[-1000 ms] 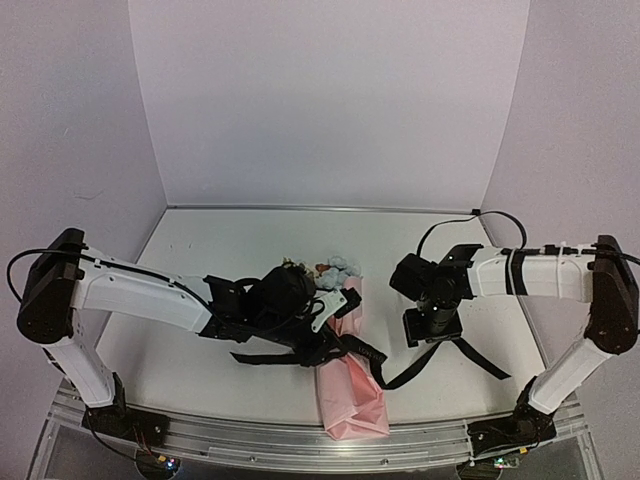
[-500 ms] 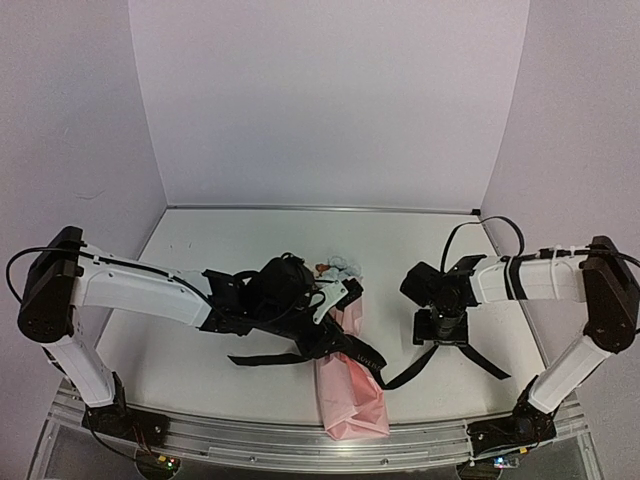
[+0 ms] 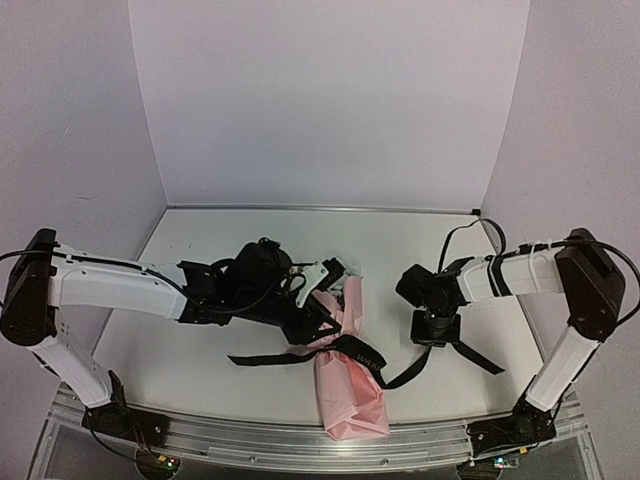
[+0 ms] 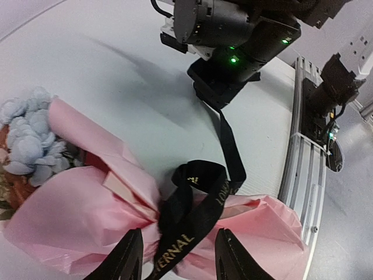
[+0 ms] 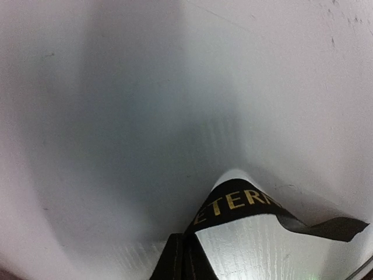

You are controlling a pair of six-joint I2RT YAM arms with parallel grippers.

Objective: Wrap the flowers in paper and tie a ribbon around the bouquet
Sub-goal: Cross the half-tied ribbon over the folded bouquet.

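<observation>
Pink paper [image 4: 70, 216] wraps the bouquet [image 3: 352, 400], which lies on the white table [image 3: 230, 240]. Its long axis runs near to far, with the flowers [image 4: 26, 134] pointing away from the arm bases. From overhead they are largely hidden under the left gripper [image 4: 180, 236], whose jaws stand apart. The ribbon [image 4: 195, 204] crosses the bouquet's waist. The right gripper [image 3: 437, 328] is clamped on it, its fingertips barely visible.

One bouquet [image 4: 87, 204]; one pink paper [image 3: 350, 400] sheet; one black ribbon [image 4: 178, 236]; two arms: left arm [image 3: 110, 288], right arm [image 3: 520, 270].
</observation>
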